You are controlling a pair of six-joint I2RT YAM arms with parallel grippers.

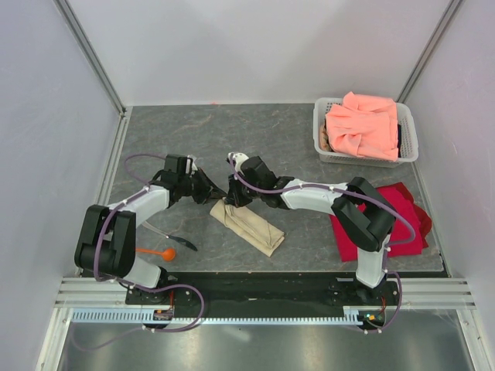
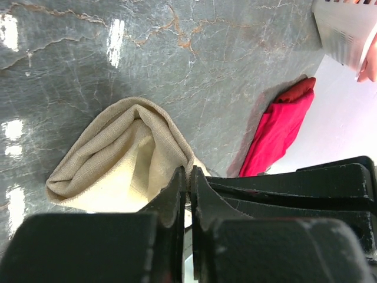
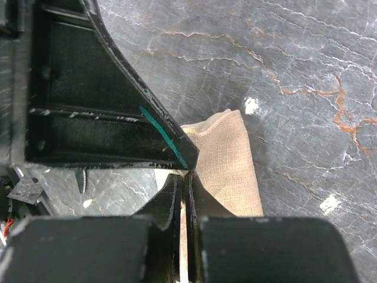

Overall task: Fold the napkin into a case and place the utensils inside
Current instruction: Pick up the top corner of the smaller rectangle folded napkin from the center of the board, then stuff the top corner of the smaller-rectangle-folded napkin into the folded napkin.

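Mid-fold, my left gripper and right gripper both pinch closed on the napkin's far end, mid-counter; next I must shape the pocket before fetching the spoon

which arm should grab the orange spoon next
Left: the spoon and dark utensil lie beside the left arm's base; the right claw would have to cross over the napkin.

The left end effector pinches an edge of the folded napkin, red cloth nearby.
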